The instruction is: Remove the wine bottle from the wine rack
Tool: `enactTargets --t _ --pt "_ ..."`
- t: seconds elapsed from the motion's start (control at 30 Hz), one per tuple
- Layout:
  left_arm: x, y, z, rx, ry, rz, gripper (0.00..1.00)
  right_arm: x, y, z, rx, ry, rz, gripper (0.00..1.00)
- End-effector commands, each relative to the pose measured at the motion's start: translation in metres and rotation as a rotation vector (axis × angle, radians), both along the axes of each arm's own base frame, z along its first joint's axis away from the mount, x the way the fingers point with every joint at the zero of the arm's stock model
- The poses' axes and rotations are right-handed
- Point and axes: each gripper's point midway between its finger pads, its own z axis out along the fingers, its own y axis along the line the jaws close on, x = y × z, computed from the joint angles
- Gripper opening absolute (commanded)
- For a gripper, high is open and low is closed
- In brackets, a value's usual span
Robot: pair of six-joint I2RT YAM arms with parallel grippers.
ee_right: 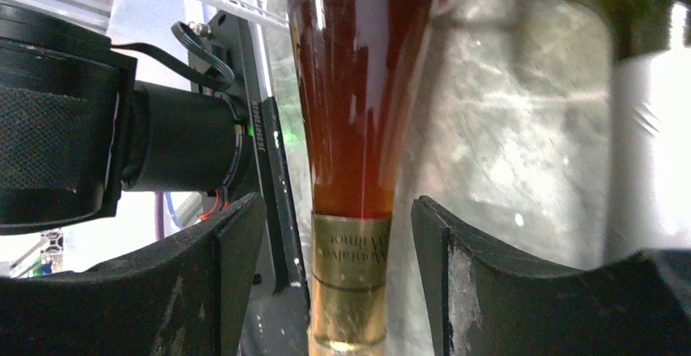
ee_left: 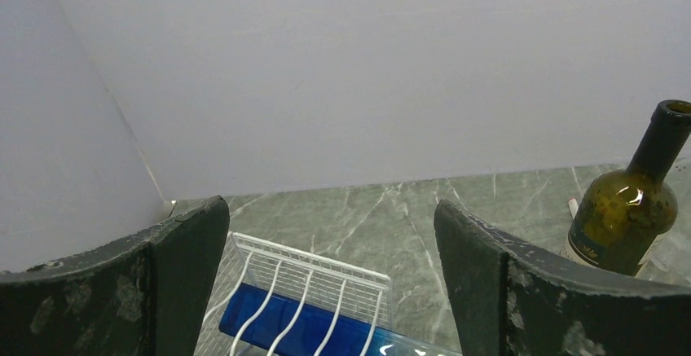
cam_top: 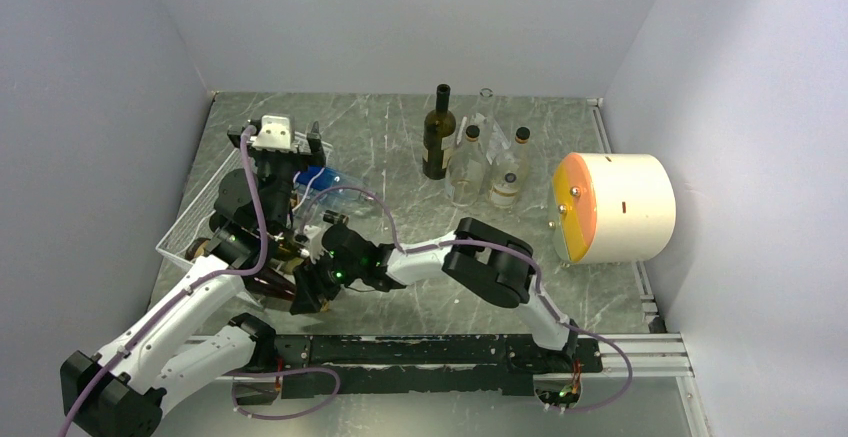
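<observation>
A white wire wine rack (cam_top: pixel 183 232) stands at the left of the table. An amber wine bottle (cam_top: pixel 272 282) lies at its near end, neck pointing right. My right gripper (cam_top: pixel 312 292) is open around that neck. In the right wrist view the amber bottle (ee_right: pixel 358 87) and its gold foil (ee_right: pixel 349 279) stand between the fingers (ee_right: pixel 477 274), with a gap on each side. A blue bottle (cam_top: pixel 327 182) lies in the rack's far part. My left gripper (cam_top: pixel 282 137) is open and empty above the rack (ee_left: pixel 326 279) and the blue bottle (ee_left: pixel 293 323).
A dark green bottle (cam_top: pixel 438 137) and three clear bottles (cam_top: pixel 466 162) (cam_top: pixel 510 172) stand at the back centre. A cream cylinder with an orange face (cam_top: pixel 615 207) lies at the right. The green bottle also shows at the right of the left wrist view (ee_left: pixel 627 209). Walls close in left, back and right.
</observation>
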Motion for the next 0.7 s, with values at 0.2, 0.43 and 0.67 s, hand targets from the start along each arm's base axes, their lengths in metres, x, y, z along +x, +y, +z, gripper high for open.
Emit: enactTargets --t 0.2,0.43,0.67 --pt "-0.005 0.002 0.013 -0.033 -0.034 -0.014 0.99 0.013 0.021 -0.025 0.041 -0.04 -0.064 0.57" --pt "-0.005 0.001 0.012 -0.032 -0.031 -0.017 0.99 0.016 0.008 -0.005 0.063 -0.085 -0.08 0.24" --pt "-0.004 0.0 0.011 -0.029 -0.028 -0.022 0.99 0.011 -0.008 0.019 0.1 -0.112 -0.05 0.0"
